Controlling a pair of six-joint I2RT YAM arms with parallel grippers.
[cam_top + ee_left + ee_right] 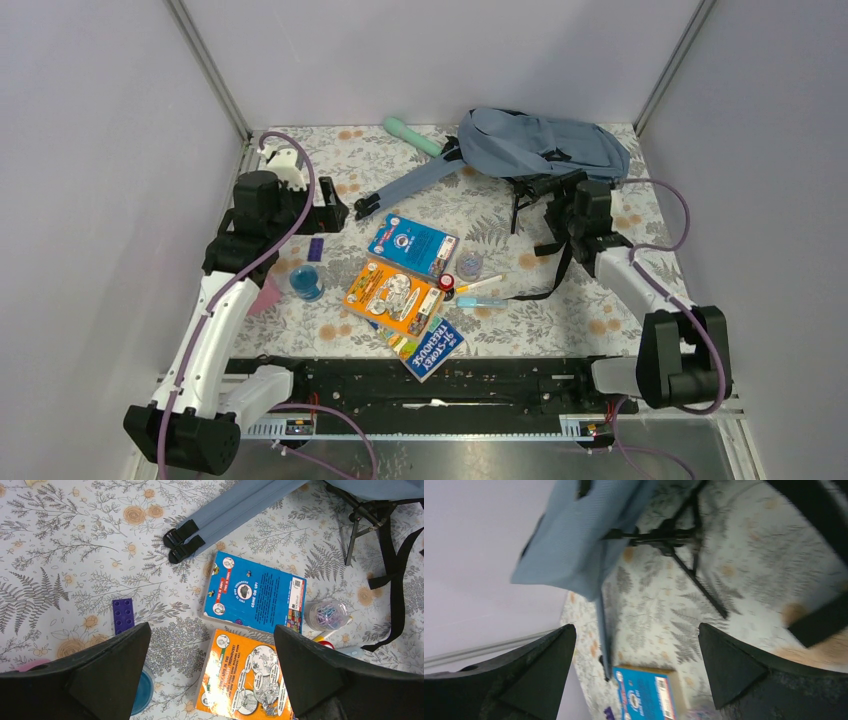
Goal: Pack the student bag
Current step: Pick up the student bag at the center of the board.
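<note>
Hovering above the left side of the floral tablecloth [330, 150], the left gripper [210, 628] has its jaws spread wide with nothing between them; the left wall stands close beside its arm; near the cloth's left edge lie a pink object [266, 296], too hidden by the arm to name, and a round blue container [307, 285], with a purple toy brick [122, 615] just beyond it; the left gripper and its arm hang over the cloth between the brick and the far left corner; in the middle a blue book [255, 597] reads "THIS IS OUR TREEHOUSE" and "COME ON UP!"; an orange book [393, 295] with cartoon panels lies just near of it, its title too small to read, overlapping a third book [432, 350] that shows "TREEHOUSE" at the cloth's near edge; right of the books sit a clear tub of paper clips [327, 614], a red-capped item [447, 283] and a pale blue pen [480, 301]; a mint-green cylinder [411, 135] lies by the far wall; the student bag [545, 145] lies slumped in the far right corner, against the far wall, its blue shoulder straps [235, 512] reaching left toward the blue book and black webbing [565, 262] trailing nearward; the right gripper [636, 628], jaws likewise wide apart and empty, sits just near of the bag's lower edge; bare cloth lies between it and the right wall.
</note>
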